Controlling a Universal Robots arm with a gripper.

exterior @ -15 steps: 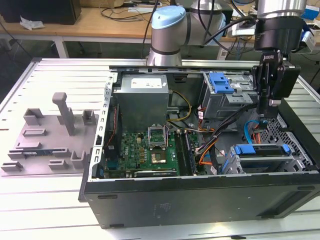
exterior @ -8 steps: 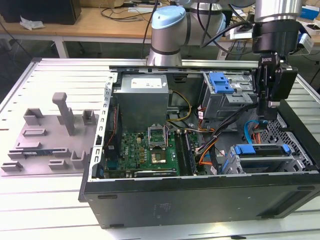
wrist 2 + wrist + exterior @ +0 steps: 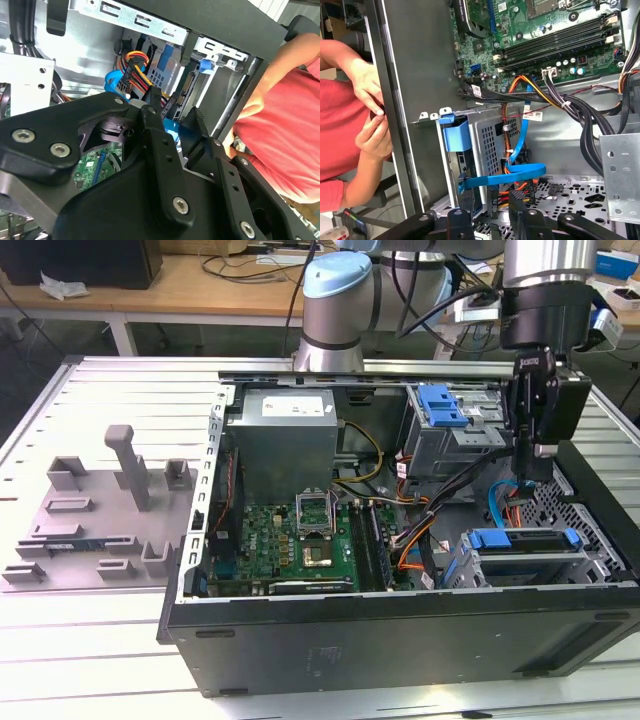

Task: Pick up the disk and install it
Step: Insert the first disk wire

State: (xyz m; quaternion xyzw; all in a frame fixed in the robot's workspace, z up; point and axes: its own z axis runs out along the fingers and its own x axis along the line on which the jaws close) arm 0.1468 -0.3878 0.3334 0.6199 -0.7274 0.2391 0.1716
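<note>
The disk [image 3: 524,552] lies in the drive cage at the case's front corner on the exterior view's right, and its blue bracket [image 3: 525,538] runs across the top. In the first wrist view the disk's blue bracket tab [image 3: 456,135] sticks out of the perforated cage. My gripper [image 3: 530,478] hangs just above the case, behind that cage and over the cables. Its black fingers [image 3: 461,220] stand apart and hold nothing. A blue flat cable [image 3: 506,175] and a bundle of coloured wires [image 3: 136,67] lie beyond the open gripper [image 3: 176,122].
The open case [image 3: 400,640] holds a grey power supply [image 3: 285,435], a green motherboard [image 3: 310,535] and an upper cage with a blue clip [image 3: 445,405]. A grey fixture [image 3: 100,510] sits on the exterior view's left. A person's hands [image 3: 370,115] rest by the case's side wall.
</note>
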